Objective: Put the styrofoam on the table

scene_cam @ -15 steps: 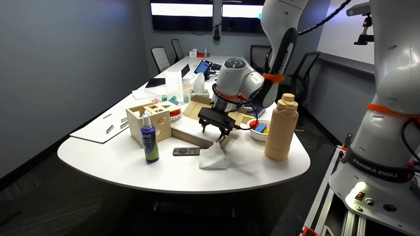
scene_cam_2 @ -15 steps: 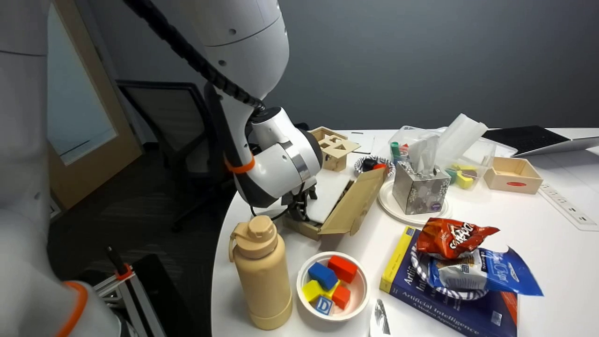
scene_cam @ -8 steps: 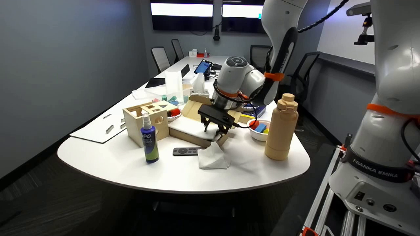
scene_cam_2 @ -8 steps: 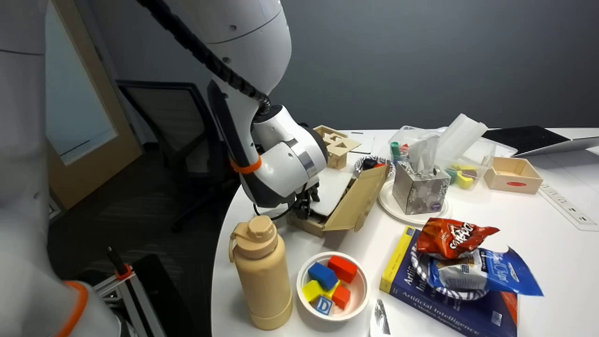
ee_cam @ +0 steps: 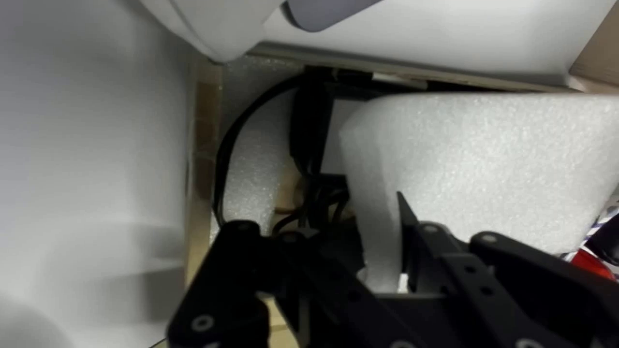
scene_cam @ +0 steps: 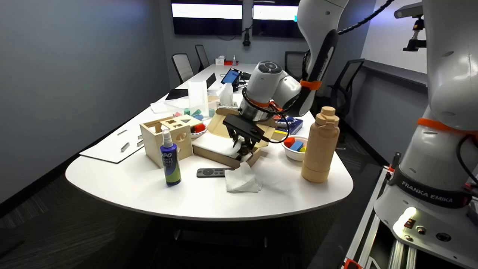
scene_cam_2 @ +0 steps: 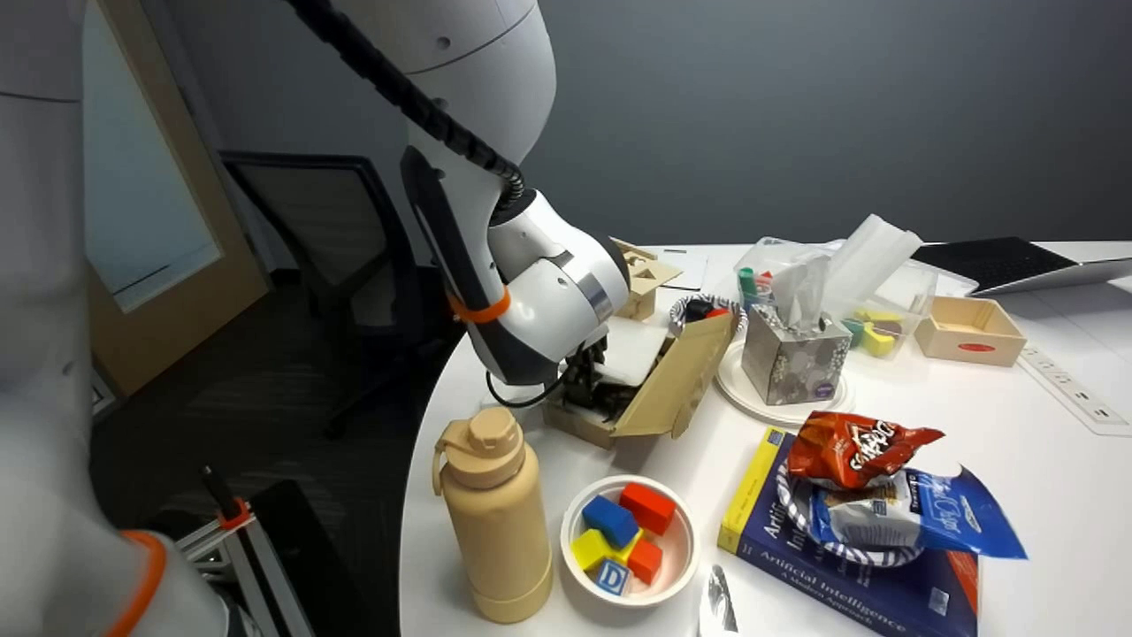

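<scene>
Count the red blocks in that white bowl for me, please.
2. In an exterior view, inside the white bowl, one red block sits right of the blue block; the other red block sits right of the block marked D. More could be hidden underneath.

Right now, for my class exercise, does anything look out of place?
Yes. In the wrist view, the styrofoam stops short of one end of the cardboard box, baring black cables; packing foam would usually cover them. In an exterior view, a crumpled white tissue lies beside the box like litter.

The table [scene_cam: 201, 198] is bright, the floor [scene_cam: 74, 228] around it dim.
</scene>
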